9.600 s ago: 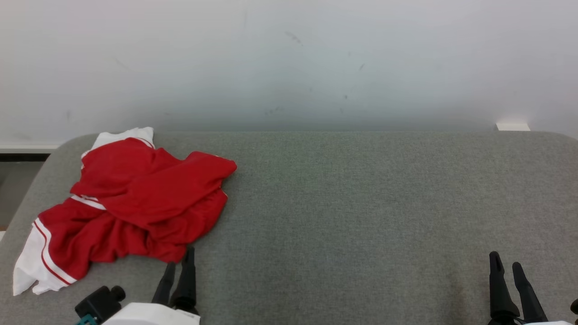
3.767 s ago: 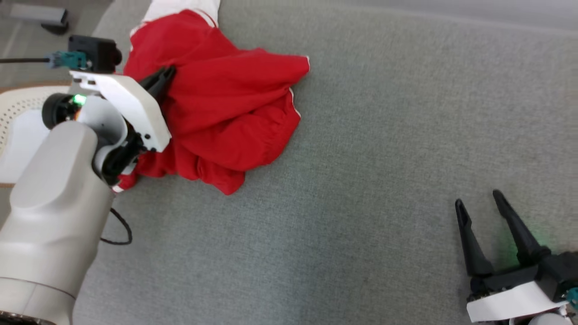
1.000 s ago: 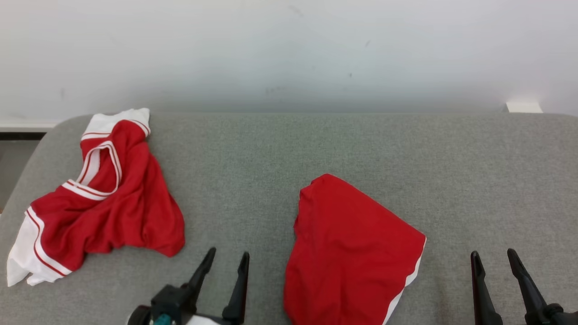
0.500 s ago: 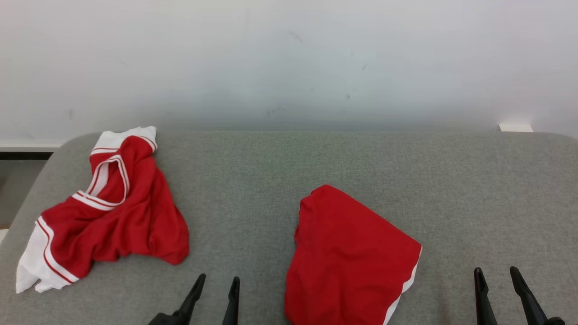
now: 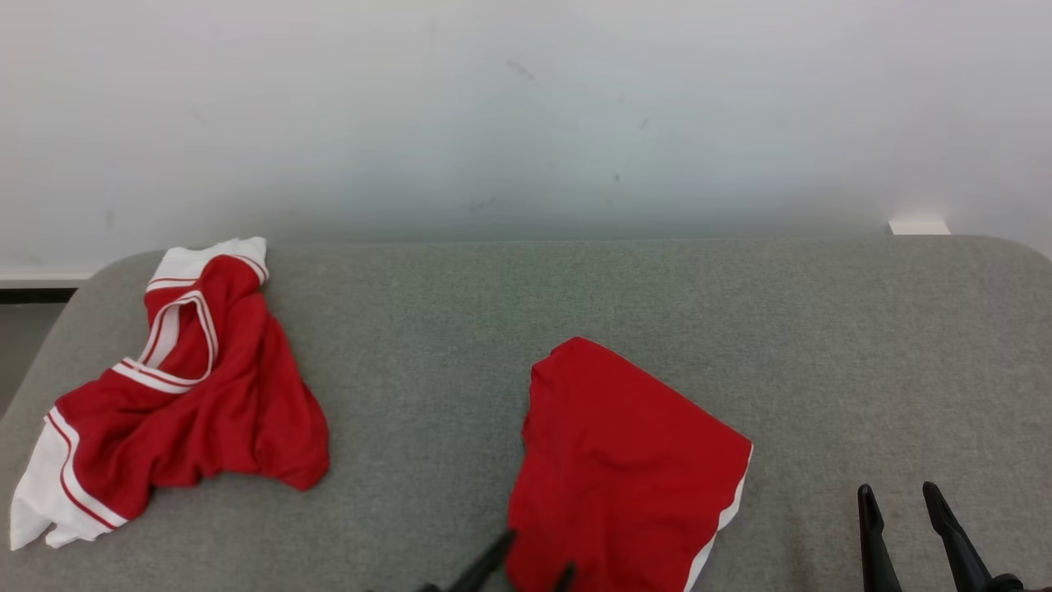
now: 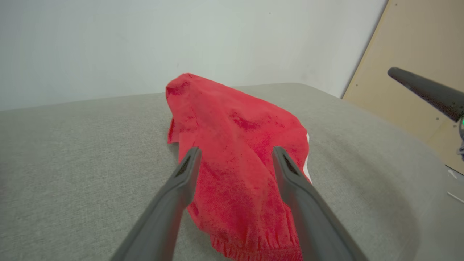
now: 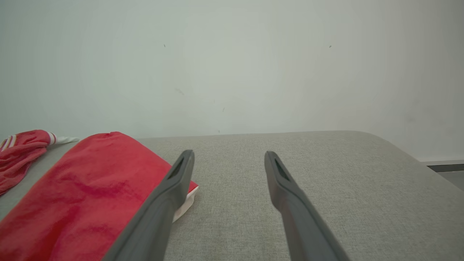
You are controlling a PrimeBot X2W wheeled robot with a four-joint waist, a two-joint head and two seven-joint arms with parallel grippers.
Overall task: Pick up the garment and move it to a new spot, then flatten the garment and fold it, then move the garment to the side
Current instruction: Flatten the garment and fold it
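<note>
head view: red shorts (image 5: 625,460) lie on the grey table (image 5: 822,329), near edge between the spread fingers of the left gripper (image 5: 530,573); the right gripper (image 5: 897,510), also spread, is well apart. left wrist view: fingers straddle the elastic hem. right wrist view: shorts just left of the fingers, a red-and-white top (image 7: 21,148) beyond.
</note>
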